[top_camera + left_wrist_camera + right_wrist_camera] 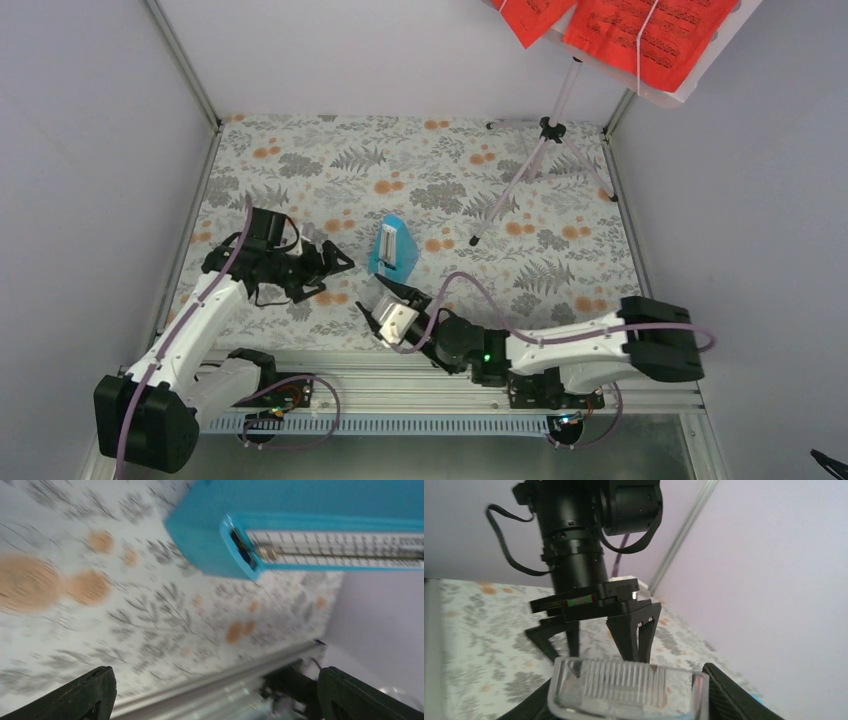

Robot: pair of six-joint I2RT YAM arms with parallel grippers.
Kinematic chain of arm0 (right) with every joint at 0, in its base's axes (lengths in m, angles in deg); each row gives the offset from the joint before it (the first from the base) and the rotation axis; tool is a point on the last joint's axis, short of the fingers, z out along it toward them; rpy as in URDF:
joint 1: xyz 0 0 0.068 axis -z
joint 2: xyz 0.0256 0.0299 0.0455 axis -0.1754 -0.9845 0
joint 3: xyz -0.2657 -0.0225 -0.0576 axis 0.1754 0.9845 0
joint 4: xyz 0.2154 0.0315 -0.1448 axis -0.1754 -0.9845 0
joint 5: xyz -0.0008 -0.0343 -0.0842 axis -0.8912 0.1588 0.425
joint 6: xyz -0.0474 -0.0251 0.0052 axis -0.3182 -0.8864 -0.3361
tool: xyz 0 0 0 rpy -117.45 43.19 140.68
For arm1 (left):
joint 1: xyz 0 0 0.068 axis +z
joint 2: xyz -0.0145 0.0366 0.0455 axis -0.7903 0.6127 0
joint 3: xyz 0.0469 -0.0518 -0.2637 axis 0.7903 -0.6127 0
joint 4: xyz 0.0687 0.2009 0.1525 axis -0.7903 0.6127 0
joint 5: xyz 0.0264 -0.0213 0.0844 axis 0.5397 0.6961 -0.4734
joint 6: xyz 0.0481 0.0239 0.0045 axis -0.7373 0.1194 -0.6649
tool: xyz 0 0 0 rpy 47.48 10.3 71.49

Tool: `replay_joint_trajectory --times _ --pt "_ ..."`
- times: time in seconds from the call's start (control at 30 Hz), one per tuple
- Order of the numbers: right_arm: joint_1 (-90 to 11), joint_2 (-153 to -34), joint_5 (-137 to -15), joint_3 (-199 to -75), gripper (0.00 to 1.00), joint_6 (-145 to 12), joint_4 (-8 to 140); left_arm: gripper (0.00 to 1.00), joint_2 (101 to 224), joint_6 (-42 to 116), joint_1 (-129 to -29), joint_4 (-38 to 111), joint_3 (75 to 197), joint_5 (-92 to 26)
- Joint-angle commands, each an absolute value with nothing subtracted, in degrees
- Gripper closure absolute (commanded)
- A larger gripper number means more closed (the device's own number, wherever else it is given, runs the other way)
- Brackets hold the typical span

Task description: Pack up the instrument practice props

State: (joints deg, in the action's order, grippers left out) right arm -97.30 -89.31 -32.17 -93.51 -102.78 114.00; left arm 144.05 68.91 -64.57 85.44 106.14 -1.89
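The light-blue metronome (392, 247) stands on the floral cloth at mid-table; in the left wrist view (300, 525) it fills the top, white scale face showing. My left gripper (340, 257) is open and empty just left of it, its jaws wide apart (215, 682). My right gripper (388, 316), just in front of the metronome, is shut on a clear ribbed plastic cover (629, 682). The lilac tripod music stand (545, 140) stands at the back right with red sheet-music pages (640, 30) on its desk. The left gripper (599, 642) shows beyond the cover.
Pale walls and metal corner posts (185, 70) close in the table on three sides. An aluminium rail (450, 375) with the arm bases runs along the near edge. The stand's legs (500, 205) spread across the back right of the cloth.
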Motion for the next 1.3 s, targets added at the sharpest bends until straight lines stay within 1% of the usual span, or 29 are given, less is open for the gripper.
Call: replay_joint_trajectory --times 0.0,0.07,0.17,0.23,0.3,0.43,0.67,0.8,0.97,1.1,1.27 --pt "-95.89 -81.61 -39.64 -94.46 0.57 -82.98 89.22 0.00 142.06 60.95 -64.39 82.01 107.31 -17.27" --pt "-95.41 -79.17 -41.98 -94.95 0.57 -78.05 83.39 0.00 139.43 60.67 -64.44 78.00 106.29 -20.82" --pt "-94.77 -76.23 -42.84 -93.00 0.57 -72.01 79.67 0.00 133.40 61.79 -64.47 68.58 101.81 -23.96" --pt "-93.94 -74.71 -42.66 -92.60 0.57 -67.93 76.19 0.00 129.61 62.90 -64.59 61.37 97.85 -24.01" --pt "-92.59 -72.93 -43.30 -92.80 0.56 -64.54 73.11 0.00 128.37 64.31 -64.65 54.35 93.86 -22.16" --pt "-88.05 -70.29 -44.34 -92.88 0.56 -60.73 68.22 0.00 129.76 67.18 -65.68 38.42 86.35 -16.08" --pt "-73.71 -62.60 -47.64 -87.71 0.55 -55.60 66.33 0.00 136.59 67.80 -69.85 11.73 78.74 -9.19" --pt "-67.00 -60.59 -50.55 -85.92 0.55 -54.13 66.41 0.00 143.13 63.04 -72.00 7.34 79.93 -7.48" --pt "-58.75 -61.55 -55.76 -84.96 0.55 -53.84 69.17 0.00 152.71 61.44 -72.36 -0.17 79.98 -4.21" --pt "-53.02 -62.47 -60.26 -84.32 0.55 -53.37 72.53 0.00 157.60 59.00 -72.83 -0.58 80.84 -4.86" --pt "-48.92 -63.65 -63.98 -84.39 0.55 -52.88 75.20 0.00 161.85 55.71 -74.43 1.13 82.40 -5.09"
